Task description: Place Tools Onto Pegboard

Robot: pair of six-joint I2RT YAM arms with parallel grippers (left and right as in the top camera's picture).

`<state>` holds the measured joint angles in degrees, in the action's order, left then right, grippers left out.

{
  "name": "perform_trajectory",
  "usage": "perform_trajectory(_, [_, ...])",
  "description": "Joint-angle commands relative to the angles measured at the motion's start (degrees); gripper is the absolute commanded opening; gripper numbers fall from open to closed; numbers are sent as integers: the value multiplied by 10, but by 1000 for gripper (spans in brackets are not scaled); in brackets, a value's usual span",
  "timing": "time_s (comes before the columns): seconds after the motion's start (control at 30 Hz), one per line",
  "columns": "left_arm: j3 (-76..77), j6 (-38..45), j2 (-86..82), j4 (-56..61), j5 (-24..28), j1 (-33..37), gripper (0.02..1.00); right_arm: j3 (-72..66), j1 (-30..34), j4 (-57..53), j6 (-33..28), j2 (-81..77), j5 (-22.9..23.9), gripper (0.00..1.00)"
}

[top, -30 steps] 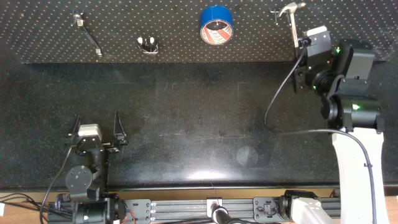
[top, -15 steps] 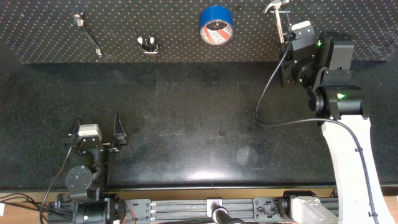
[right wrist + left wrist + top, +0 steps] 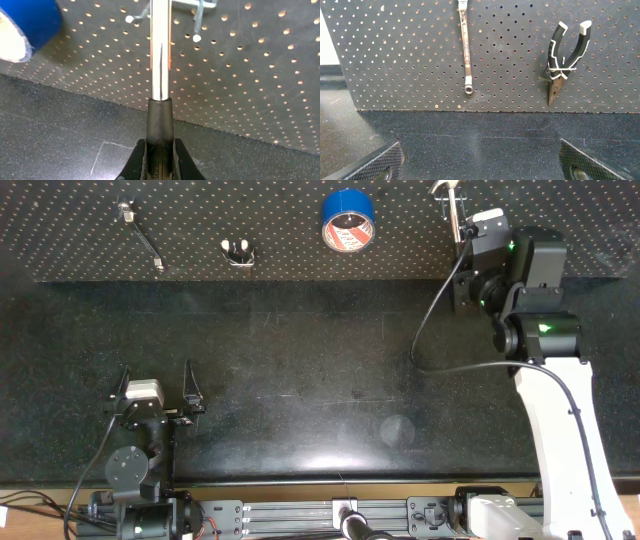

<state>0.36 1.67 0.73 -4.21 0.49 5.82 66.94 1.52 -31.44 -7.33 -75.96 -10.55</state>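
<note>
Pegboard (image 3: pixel 280 220): 1. Wrench (image 3: pixel 465 45): 1. Pliers (image 3: pixel 555 80): 1 pair. Tape (image 3: pixel 348 221): 1 roll. Hammer (image 3: pixel 160 60): 1. Grippers: 2, namely left gripper (image 3: pixel 157 390) and right gripper (image 3: pixel 160 160).

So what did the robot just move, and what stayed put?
The right end effector, shut on the hammer, carried it a little leftward along the pegboard. The left end effector, the wrench, the pliers and the blue tape stayed where they were.

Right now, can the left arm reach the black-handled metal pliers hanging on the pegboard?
Probably yes: the open left gripper faces the black-handled metal pliers, and just black tabletop lies between them.
</note>
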Motion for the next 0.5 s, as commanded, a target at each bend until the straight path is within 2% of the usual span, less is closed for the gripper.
perform_trajectory(0.03, [0, -1, -5, -5, 6, 2, 996, 17, -2, 18, 24, -12, 11, 75])
perform_trajectory(0.5, [0, -1, -5, -5, 6, 2, 996, 17, -8, 23, 93, -22, 9, 75])
